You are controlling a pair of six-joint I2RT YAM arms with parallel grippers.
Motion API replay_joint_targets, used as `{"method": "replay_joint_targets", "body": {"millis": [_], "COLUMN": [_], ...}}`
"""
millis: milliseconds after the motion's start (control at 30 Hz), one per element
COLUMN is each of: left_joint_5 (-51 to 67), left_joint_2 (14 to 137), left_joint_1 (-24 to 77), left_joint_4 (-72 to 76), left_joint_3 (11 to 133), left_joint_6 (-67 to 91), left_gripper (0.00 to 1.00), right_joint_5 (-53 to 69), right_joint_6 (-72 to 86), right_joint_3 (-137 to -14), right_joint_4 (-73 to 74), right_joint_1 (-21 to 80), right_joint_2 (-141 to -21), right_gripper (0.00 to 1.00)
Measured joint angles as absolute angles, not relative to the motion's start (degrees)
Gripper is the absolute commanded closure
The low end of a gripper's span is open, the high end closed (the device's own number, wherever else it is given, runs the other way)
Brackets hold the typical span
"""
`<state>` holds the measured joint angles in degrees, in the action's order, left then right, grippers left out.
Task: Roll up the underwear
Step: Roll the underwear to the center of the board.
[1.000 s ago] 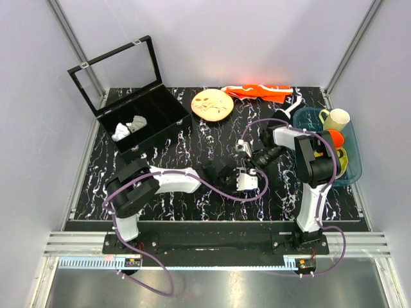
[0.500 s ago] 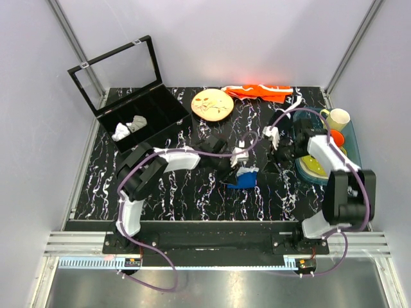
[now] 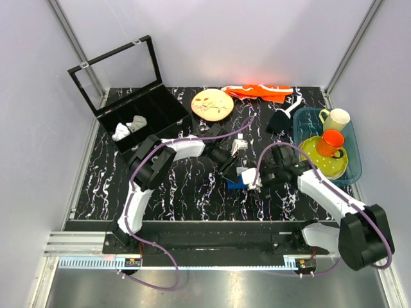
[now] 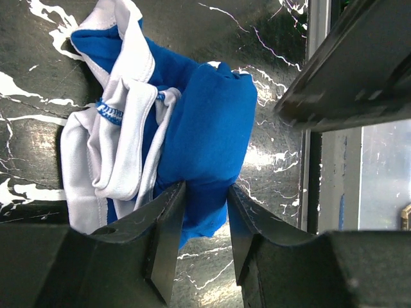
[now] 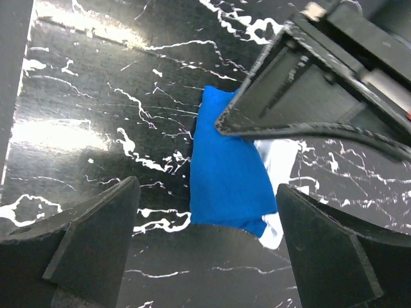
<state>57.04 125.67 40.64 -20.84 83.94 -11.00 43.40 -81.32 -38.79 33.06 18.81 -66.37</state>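
Note:
The underwear (image 4: 205, 122) lies as a bunched blue bundle with its white waistband (image 4: 122, 154) folded to one side, on the black marbled table (image 3: 186, 192). My left gripper (image 4: 204, 200) is shut on the bundle's blue end, both fingers pressed into the fabric. In the right wrist view the underwear (image 5: 228, 173) sits between the wide-open fingers of my right gripper (image 5: 207, 189), touching neither; the left gripper's body (image 5: 308, 83) hangs over it. From above, the underwear (image 3: 236, 183) shows between the left gripper (image 3: 231, 172) and the right gripper (image 3: 249, 182).
An open black case (image 3: 138, 122) with small white cloth pieces (image 3: 128, 128) stands at the back left. A wooden plate (image 3: 212, 104) and an orange cloth (image 3: 260, 92) lie at the back. A blue bin (image 3: 352, 172) with cups is at the right.
My right arm swung down toward the front and its gripper opened wide around the bundle. The left arm moved toward the back. The underwear came into view, with the left gripper on it.

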Motion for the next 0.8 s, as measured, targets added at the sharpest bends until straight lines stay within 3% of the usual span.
{"method": "replay_joint_targets", "body": {"millis": [200,500,633,700,800], "left_joint_5": [57.52,58.35,58.50,58.17,53.04], "left_joint_2": [126.98,128.53,128.16,126.17,119.44], "left_joint_1": [40.49,40.16,40.01,39.81,39.75], "left_joint_4": [-24.21,-26.76,-25.93,-22.81,-16.49], "left_joint_3": [86.46,88.79,88.16,85.32,76.75], "left_joint_6": [-10.00,-8.40,-6.90,-5.52,-4.45], "left_gripper": [0.58,0.58,0.45,0.38,0.27], "right_joint_5": [35.05,28.10,26.96,26.70,26.46], "right_joint_6": [-84.18,-86.65,-86.65,-85.80,-83.61], "right_joint_3": [-37.30,-35.53,-35.83,-37.06,-39.70], "right_joint_4": [26.83,21.37,19.84,20.16,22.20], "right_joint_1": [24.23,26.06,26.26,26.35,26.52], "right_joint_2": [-72.10,-76.93,-78.72,-80.25,-82.41], "right_gripper": [0.12,0.40,0.64,0.71,0.72]}}
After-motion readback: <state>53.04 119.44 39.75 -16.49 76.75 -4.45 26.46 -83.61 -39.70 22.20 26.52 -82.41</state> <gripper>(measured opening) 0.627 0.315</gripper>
